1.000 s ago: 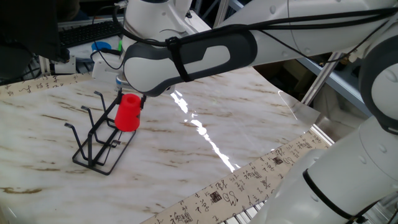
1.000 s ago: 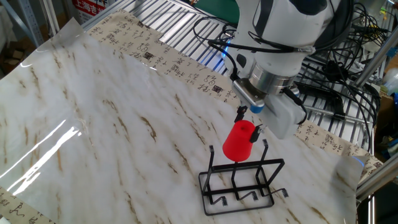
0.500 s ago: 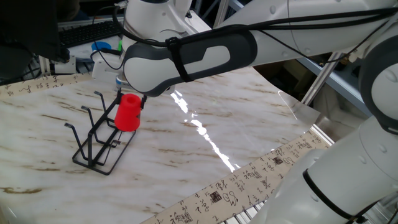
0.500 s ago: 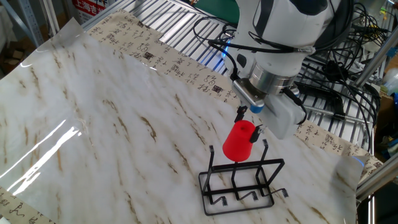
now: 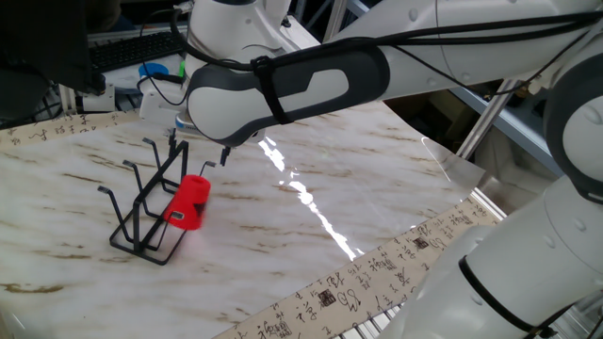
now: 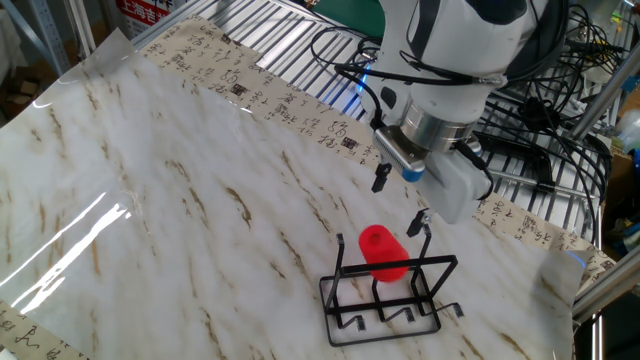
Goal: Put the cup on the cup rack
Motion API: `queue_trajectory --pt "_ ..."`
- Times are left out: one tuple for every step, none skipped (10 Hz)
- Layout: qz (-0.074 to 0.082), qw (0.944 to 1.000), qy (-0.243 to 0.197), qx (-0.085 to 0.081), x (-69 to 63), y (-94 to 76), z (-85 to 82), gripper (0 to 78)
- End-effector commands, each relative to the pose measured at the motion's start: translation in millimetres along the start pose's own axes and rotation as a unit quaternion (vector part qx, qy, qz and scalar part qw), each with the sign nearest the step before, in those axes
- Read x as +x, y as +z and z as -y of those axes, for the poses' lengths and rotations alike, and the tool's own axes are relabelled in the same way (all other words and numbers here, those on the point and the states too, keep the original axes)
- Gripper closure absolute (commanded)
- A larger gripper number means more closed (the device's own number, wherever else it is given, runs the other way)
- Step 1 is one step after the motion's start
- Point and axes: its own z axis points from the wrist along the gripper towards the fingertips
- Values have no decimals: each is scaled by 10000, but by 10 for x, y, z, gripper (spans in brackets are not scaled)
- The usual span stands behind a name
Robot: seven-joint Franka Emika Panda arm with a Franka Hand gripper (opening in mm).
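The red cup (image 5: pixel 189 202) lies tilted on the black wire cup rack (image 5: pixel 138 209), on the side nearest my gripper. I cannot tell whether a prong is inside it. In the other fixed view the cup (image 6: pixel 383 251) rests against the rack's upper bar (image 6: pixel 392 271), between two upright prongs. My gripper (image 5: pixel 199 153) is open and empty just above the cup, apart from it. In the other fixed view the gripper (image 6: pixel 400 200) shows both fingers spread, one fingertip (image 6: pixel 380 180) to the left and one (image 6: pixel 421 221) near the rack's top.
The rack stands on a marble-patterned tabletop (image 6: pixel 180 190) edged with script-printed cloth (image 6: pixel 270 100). A slatted metal surface (image 6: pixel 290 40) and cables (image 6: pixel 560 110) lie beyond the edge. The arm's large white and grey body (image 5: pixel 311 80) hangs over the table's middle.
The gripper has opened and let go of the red cup. The cup has dropped from between the fingers and tipped over onto the rack. The arm itself has barely moved.
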Motion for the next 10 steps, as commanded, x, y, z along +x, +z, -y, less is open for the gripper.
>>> queue_trajectory --pt "7 10000 18 -9 -6 0 -7 1" --pt "12 9999 -109 -10 -6 -2 -7 1" --pt "3 9999 -165 -12 -11 -17 -5 1" --pt "-19 9998 -222 -12 -19 -31 -1 1" --pt "-93 9993 -352 9 -57 -79 20 1" --pt "-100 9993 -366 12 -65 -86 24 1" --pt "-164 9978 -637 11 -201 -157 101 1" --pt "-160 9963 -841 29 -300 -189 163 1" --pt "-181 9944 -1038 28 -409 -213 239 1" --pt "-188 9916 -1276 20 -542 -235 341 1"
